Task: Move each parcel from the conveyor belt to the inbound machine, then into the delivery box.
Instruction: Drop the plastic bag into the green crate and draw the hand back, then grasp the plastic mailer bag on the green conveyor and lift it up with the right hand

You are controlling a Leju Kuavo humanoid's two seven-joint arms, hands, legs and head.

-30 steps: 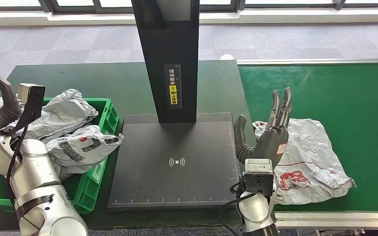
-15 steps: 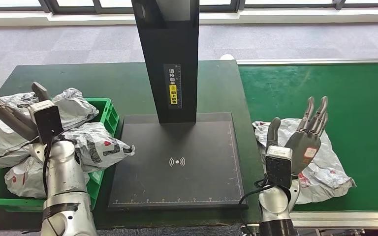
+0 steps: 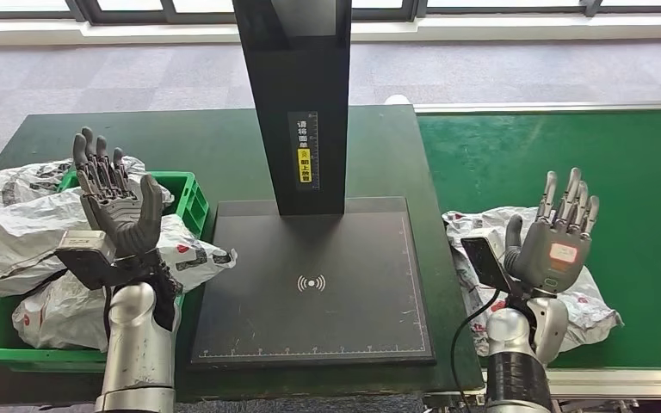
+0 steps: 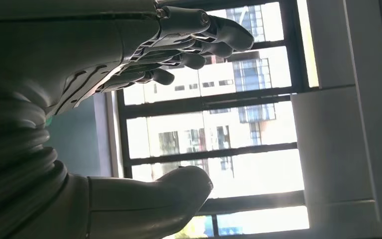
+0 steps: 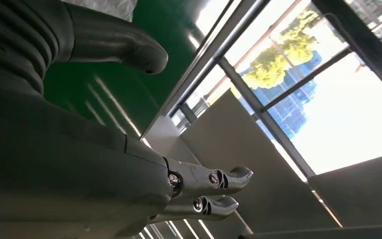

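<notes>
Head view. Right hand (image 3: 555, 251) raised upright over the conveyor belt (image 3: 620, 163), palm open, fingers (image 3: 571, 196) spread and pointing up, holding nothing. It hangs above a crumpled white parcel (image 3: 585, 303) that lies flat on the belt near the belt's front edge and close to its left end, beside the inbound machine (image 3: 310, 284). The parcel's long axis runs roughly from the belt's left end toward its front-right, with a red print showing on its near part; the hand and forearm cover its middle.

Left hand (image 3: 116, 205) also raised upright, fingers apart and released, nothing in it. It stands over the green delivery box (image 3: 191, 200) at the table's (image 3: 181, 142) left side. The box holds several grey-white parcels (image 3: 26, 232) heaped together, some spilling past its left rim; one with dark and red markings (image 3: 191, 256) lies across the box's right rim, its end pointing toward the machine's flat black plate. Whether it touches the plate cannot be told.

The machine's plate sits at the table's front centre, bare, with a white wireless symbol; its black column (image 3: 297, 95) rises from the back, carrying a yellow and white label.

Left wrist view: left hand (image 4: 144, 99) open, thumb apart from the other fingers, windows behind. Right wrist view: right hand (image 5: 144, 124) likewise open, green belt and window frames behind.
</notes>
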